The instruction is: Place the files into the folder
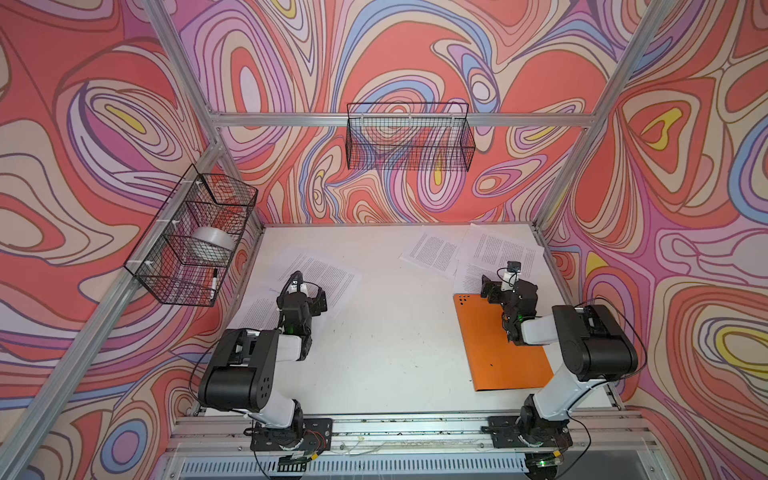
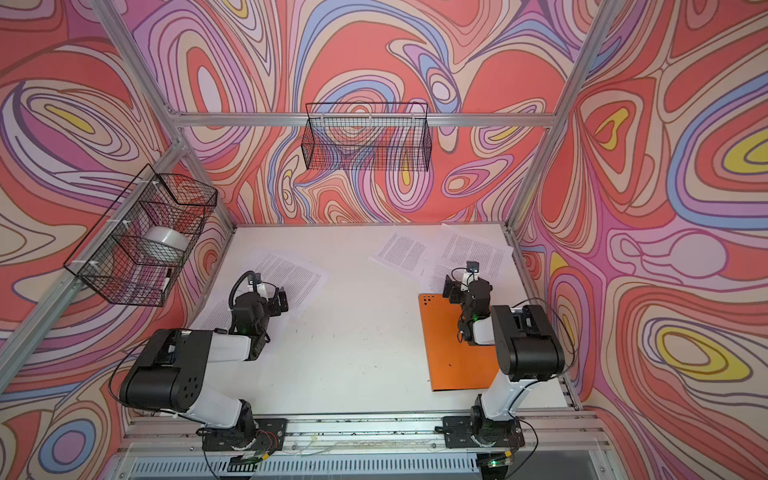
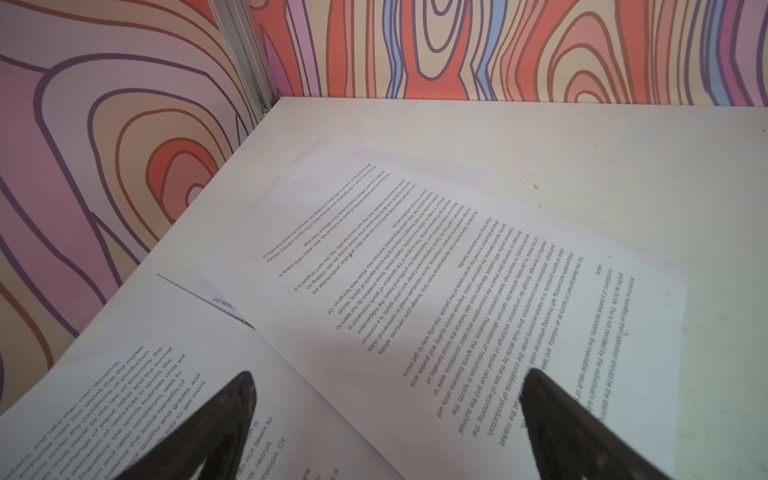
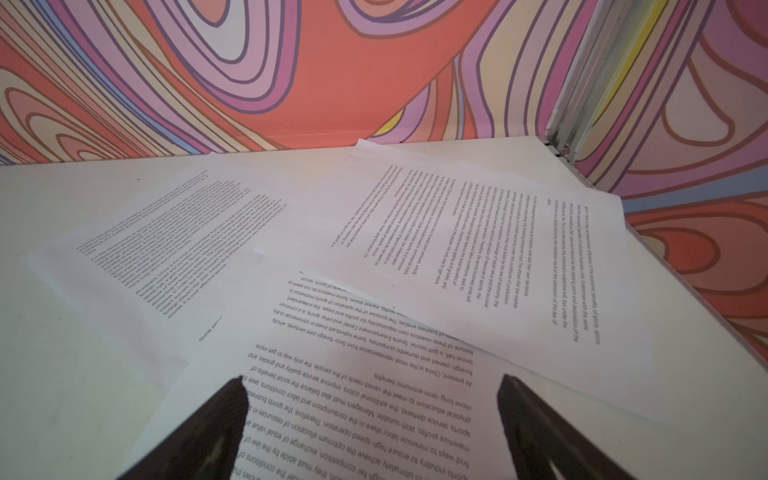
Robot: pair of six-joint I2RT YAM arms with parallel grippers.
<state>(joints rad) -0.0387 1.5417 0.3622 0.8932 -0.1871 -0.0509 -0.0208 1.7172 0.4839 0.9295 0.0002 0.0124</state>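
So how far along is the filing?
Nothing looks done: the folder lies shut, orange side up. Nothing in hand: left gripper and right gripper hover open over loose sheets. Remaining: open the folder, then file all five sheets, two on the left, three at back right.

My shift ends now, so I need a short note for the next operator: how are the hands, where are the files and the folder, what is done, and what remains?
Left hand: open, empty, above at least two overlapping files on the left.
Right hand: open, empty, above three files at the far right.
Orange folder: closed, flat, near right.
Done: nothing filed.
Left: open the folder, collect every file, put them inside.
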